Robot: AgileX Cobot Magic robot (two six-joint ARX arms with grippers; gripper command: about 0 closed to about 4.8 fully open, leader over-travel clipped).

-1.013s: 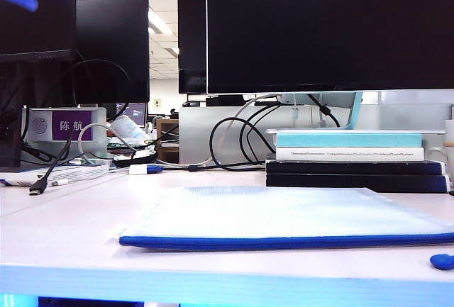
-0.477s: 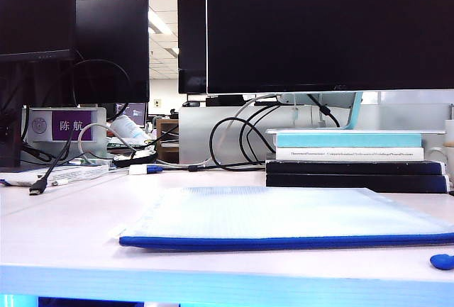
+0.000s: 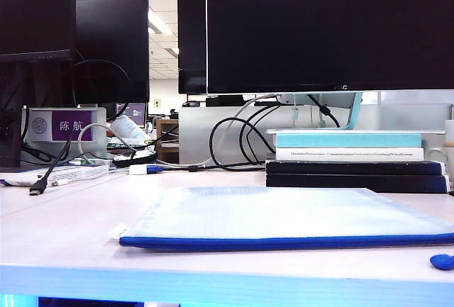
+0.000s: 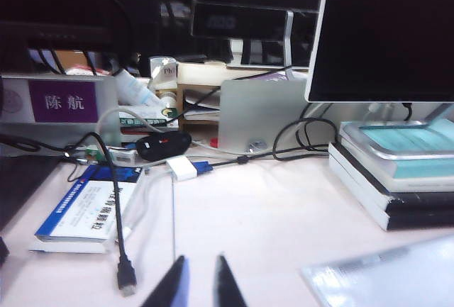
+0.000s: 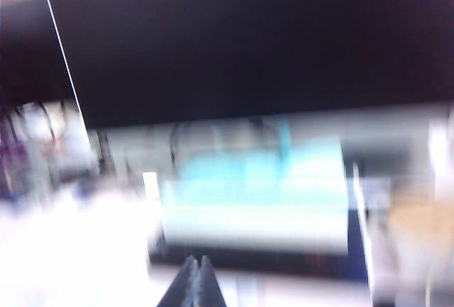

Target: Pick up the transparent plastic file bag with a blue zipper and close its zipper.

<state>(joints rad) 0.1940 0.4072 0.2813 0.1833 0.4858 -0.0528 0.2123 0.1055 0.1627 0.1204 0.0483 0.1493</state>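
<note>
We see one bag [image 3: 284,215] with one zipper [image 3: 284,242], four books [image 3: 351,158]; left gripper [image 4: 198,286] narrow, right gripper [image 5: 196,282] closed, both empty.

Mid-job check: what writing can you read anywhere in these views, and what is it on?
"陈航": white characters on the purple nameplate, also seen from the left wrist view.
Book spine: one line of print, too small to read.
Blue-and-white booklet: Chinese print, too blurred to read.
Right wrist view: too blurred for any text.

Dark monitors [image 3: 330,27] stand behind the white desk [image 3: 57,229]; beyond them, ceiling lights [image 3: 159,22] brighten an open office.
</note>
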